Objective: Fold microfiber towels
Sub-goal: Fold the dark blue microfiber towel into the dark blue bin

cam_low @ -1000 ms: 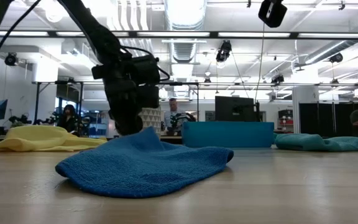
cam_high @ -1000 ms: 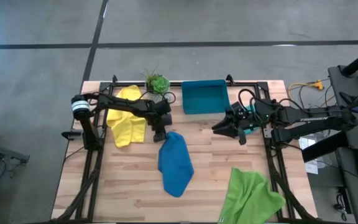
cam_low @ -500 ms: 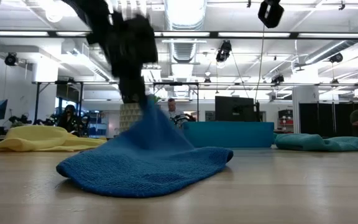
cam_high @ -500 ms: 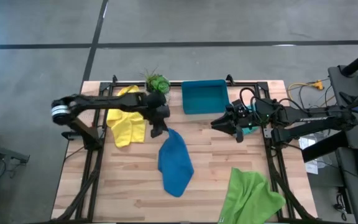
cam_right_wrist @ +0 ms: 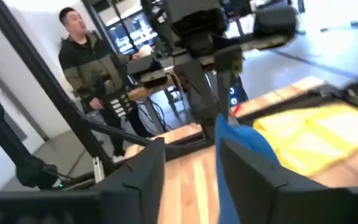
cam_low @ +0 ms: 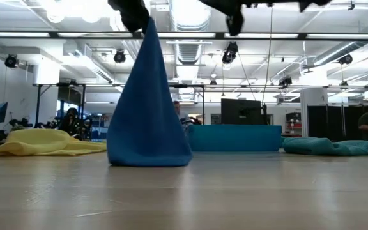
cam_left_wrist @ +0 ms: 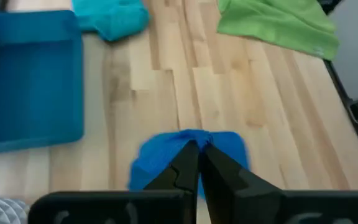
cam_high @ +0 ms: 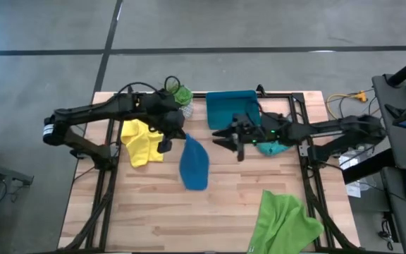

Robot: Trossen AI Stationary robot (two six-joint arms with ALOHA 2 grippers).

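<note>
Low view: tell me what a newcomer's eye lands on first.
The blue towel hangs like a tent at centre-left, pinched at its peak by the left pincer, its lower edge on the table. The yellow towel lies crumpled far left; the open right pincer hovers near the tray.

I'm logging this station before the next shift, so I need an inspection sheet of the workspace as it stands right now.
Surface: wooden table, bare at its middle.
Job's things: blue towel hangs from the left claw, lower edge on the table; yellow towel crumpled at the left; teal towel bunched by the right arm; green towel draped over the near right corner.
Clutter: teal-blue tray and small plant at the far edge.
Grippers: left claw shut on the blue towel; right claw open in the air, beside the towel.
Cables: yellow and white leads off the right side.
Surroundings: a person stands beyond the table.
</note>
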